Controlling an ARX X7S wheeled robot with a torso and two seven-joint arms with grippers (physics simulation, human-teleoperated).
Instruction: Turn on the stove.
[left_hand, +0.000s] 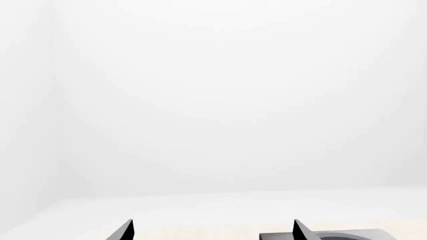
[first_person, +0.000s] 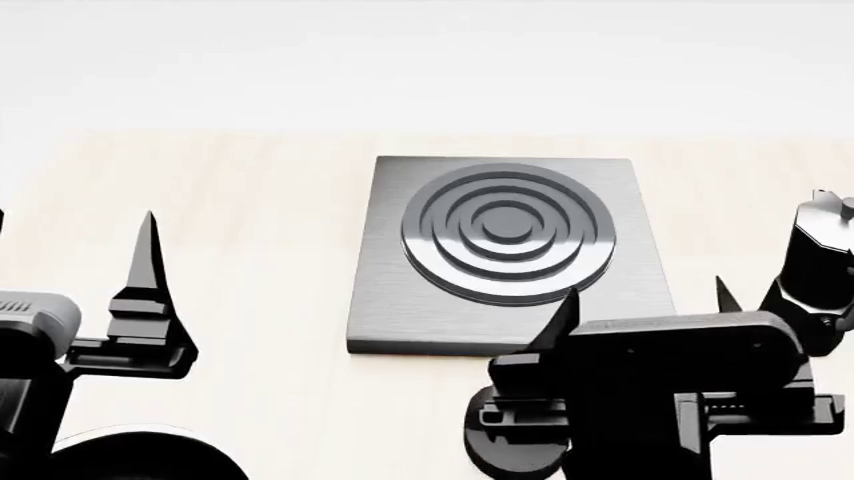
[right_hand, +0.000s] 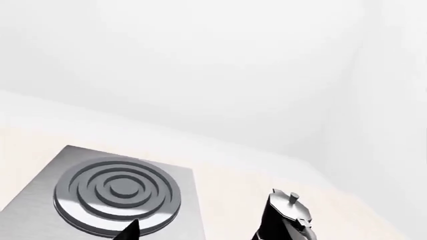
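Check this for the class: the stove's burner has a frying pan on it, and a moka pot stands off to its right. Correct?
Not quite. The head view shows the stove burner bare, with nothing on it. The moka pot does stand to its right.

A bare simulated kitchen: a grey stove (first_person: 505, 250) with a ringed burner and a black moka pot (right_hand: 285, 217) on a pale wooden table (first_person: 240, 200), plain white walls behind.

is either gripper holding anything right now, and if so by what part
Nothing is held. The left gripper and the right gripper both show spread fingers with empty space between them, near the stove but touching nothing.
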